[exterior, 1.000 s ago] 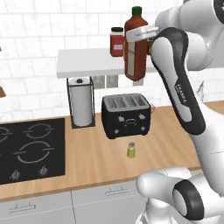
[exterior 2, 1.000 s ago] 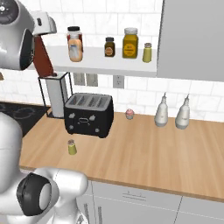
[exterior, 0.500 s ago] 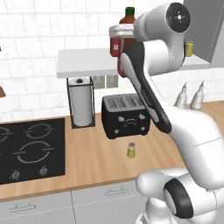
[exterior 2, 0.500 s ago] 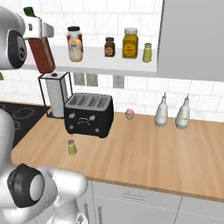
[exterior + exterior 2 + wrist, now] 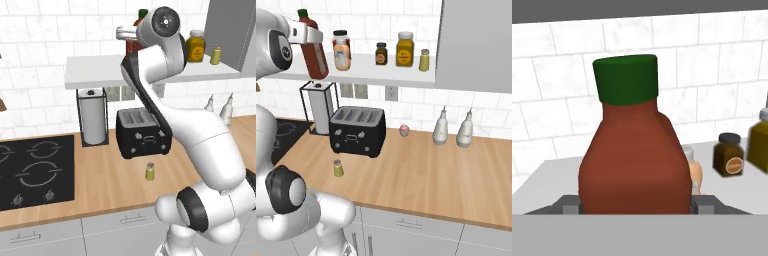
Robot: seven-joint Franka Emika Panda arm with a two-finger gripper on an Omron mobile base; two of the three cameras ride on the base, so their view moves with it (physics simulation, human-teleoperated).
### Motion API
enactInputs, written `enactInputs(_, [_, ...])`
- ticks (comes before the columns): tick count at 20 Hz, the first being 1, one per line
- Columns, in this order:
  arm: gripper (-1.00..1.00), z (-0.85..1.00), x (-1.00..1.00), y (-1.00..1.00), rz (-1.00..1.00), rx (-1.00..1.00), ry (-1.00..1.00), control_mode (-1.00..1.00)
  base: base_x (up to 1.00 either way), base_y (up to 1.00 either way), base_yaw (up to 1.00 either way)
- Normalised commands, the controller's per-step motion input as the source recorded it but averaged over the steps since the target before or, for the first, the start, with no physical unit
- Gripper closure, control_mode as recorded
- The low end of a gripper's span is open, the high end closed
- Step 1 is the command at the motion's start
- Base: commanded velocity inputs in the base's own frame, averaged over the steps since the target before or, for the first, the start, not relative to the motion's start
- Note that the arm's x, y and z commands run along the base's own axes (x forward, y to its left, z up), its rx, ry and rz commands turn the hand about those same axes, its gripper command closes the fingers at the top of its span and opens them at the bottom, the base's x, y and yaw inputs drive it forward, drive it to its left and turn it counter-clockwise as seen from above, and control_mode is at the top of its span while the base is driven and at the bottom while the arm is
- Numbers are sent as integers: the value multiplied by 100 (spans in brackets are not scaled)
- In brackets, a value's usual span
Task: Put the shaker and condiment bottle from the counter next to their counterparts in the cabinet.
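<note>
My gripper (image 5: pixel 308 36) is shut on the condiment bottle (image 5: pixel 314 55), a tall dark-red bottle with a green cap, held nearly upright at the cabinet (image 5: pixel 386 74) shelf's left part, just left of the peach jar. In the hand view the condiment bottle (image 5: pixel 634 165) stands close up between the fingers (image 5: pixel 568 205). From the left base view, the arm covers most of the condiment bottle (image 5: pixel 134 44) and gripper (image 5: pixel 125 34). The shaker (image 5: pixel 338 168) (image 5: pixel 149 171) stands on the counter (image 5: pixel 426 175) in front of the toaster. The counterparts line the shelf: a peach jar (image 5: pixel 342 56), dark jar (image 5: pixel 381 53), amber jar (image 5: pixel 405 49) and twin shaker (image 5: pixel 424 60).
A black toaster (image 5: pixel 357 131) and a paper towel holder (image 5: pixel 318 107) stand below the shelf. Two white nozzle bottles (image 5: pixel 441 132) and a small pink item (image 5: pixel 403 130) sit by the wall. The stovetop (image 5: pixel 30 170) lies at the left. A grey panel (image 5: pixel 476 45) closes the shelf's right end.
The arm has raised the condiment bottle and carried it in toward the shelf's left part, beside the peach jar. The shaker on the counter has not moved.
</note>
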Motion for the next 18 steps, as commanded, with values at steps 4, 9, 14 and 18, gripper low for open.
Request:
enactInputs(4, [100,0,72,4,-12,0,5,-100,0,0,0])
enactInputs(9, [100,0,47,15,-6,0,9,-100,0,0,0])
enactInputs(14, [100,-4,50,9,-2,0,1,-100,0,0,0])
enactInputs(18, [100,-16,52,0,0,0,0,-100,0,0,0])
